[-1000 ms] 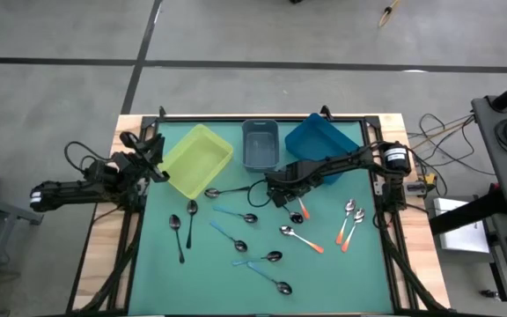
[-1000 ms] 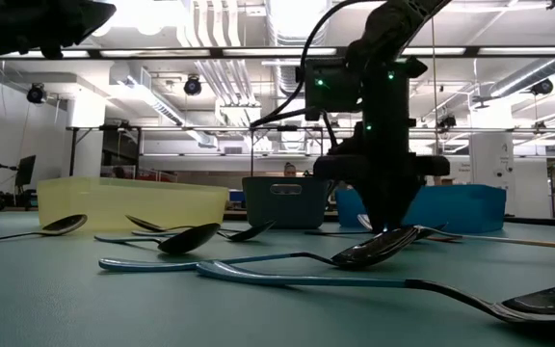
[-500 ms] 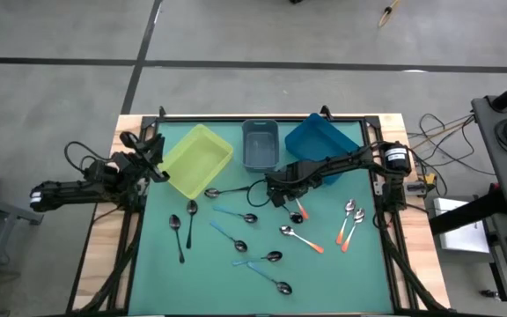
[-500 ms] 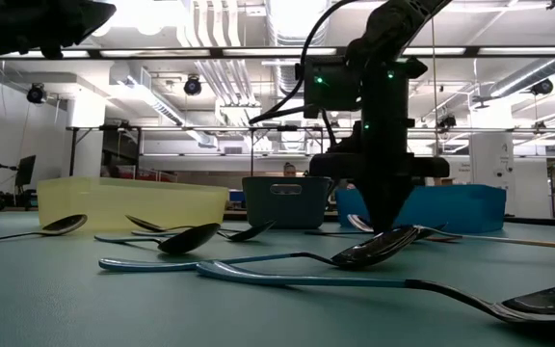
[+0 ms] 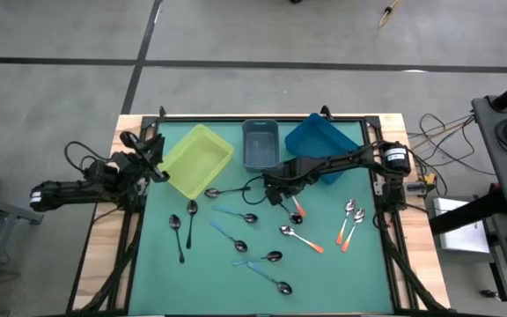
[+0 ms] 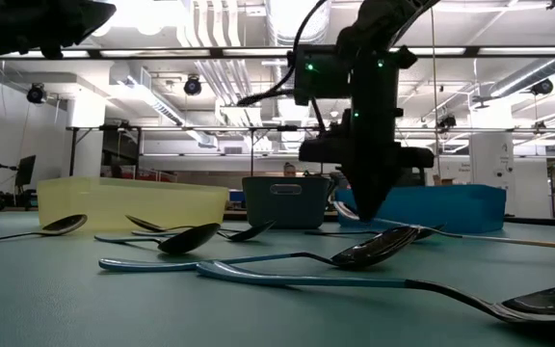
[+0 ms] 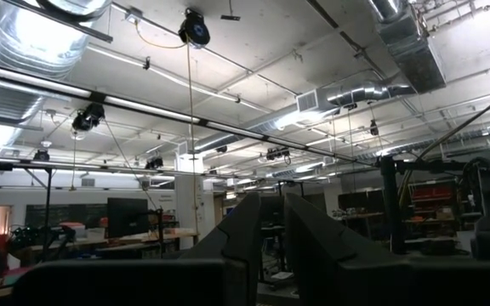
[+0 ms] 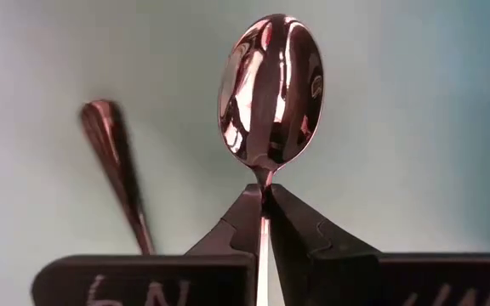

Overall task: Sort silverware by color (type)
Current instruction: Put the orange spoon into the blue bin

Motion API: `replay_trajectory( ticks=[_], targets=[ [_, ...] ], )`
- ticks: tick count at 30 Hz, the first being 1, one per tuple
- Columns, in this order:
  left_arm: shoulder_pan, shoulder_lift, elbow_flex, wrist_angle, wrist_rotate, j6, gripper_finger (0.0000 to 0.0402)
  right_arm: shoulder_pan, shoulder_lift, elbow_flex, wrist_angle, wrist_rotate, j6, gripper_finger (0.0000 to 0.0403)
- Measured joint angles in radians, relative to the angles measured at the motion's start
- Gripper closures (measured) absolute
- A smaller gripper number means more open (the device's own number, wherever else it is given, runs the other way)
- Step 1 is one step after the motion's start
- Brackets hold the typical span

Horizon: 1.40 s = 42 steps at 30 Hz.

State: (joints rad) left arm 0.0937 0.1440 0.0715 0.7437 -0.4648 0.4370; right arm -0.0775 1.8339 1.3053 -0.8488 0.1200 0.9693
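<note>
High view: right gripper (image 5: 275, 194) sits mid-table, just in front of the grey-blue bin (image 5: 260, 143), with the blue bin (image 5: 317, 145) to one side and the yellow bin (image 5: 196, 158) to the other; the orange-red-handled spoon (image 5: 297, 208) runs out from under it, but whether it touches the mat can't be told from above. The rest of the silverware is scattered over the green mat (image 5: 157, 264): black-handled spoons (image 5: 183, 224) toward the left arm's side, light-blue-handled spoons (image 5: 236, 239) in the middle, more orange-red spoons (image 5: 349, 220) toward the right edge. Left gripper (image 5: 157, 158) is parked off the mat beside the yellow bin. Low view: the right gripper (image 6: 359, 207) hangs just above the table, a spoon bowl jutting from its tip at a slant. Left wrist view: left fingers (image 7: 309, 246) stand nearly together with nothing between them, aimed at the room. Right wrist view: fingers (image 8: 300, 234) clenched on the thin neck just below the shiny bowl (image 8: 270, 89), handle hidden behind the gripper; a second spoon's handle (image 8: 117, 161) lies on the mat just beside. Risk, as judged: the pinch is on a narrow, slick neck near one end (long handle hanging free), so the spoon could pivot or slip during the carry, swing into neighbouring spoons, or catch a bin rim on release. All three bins look empty here, so a wrong bin choice would set the whole sort off.
</note>
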Motion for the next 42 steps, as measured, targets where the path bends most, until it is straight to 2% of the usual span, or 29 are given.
replay_trajectory(
  ticks=[10,19,23,34,42],
  targets=[
    [0.0,0.0,0.0,0.0,0.0,0.0,0.0364,0.003,-0.025,0.092,-0.048,-0.071,-0.21,0.0394],
    [0.0,-0.001,0.0,0.001,0.0,0.0,0.0364,-0.038,-0.027,0.309,-0.318,-0.075,-0.4,0.0394],
    [0.0,-0.001,0.0,0.004,0.0,0.0,0.0364,-0.086,-0.028,0.371,-0.377,-0.073,-0.504,0.0394],
    [0.0,-0.001,0.0,0.004,0.0,0.0,0.0364,-0.279,-0.054,0.376,-0.377,-0.05,-0.777,0.0394],
    [0.0,-0.001,-0.001,0.024,0.0,-0.006,0.0364,-0.394,-0.112,0.36,-0.361,-0.013,-0.863,0.0394]
  ],
)
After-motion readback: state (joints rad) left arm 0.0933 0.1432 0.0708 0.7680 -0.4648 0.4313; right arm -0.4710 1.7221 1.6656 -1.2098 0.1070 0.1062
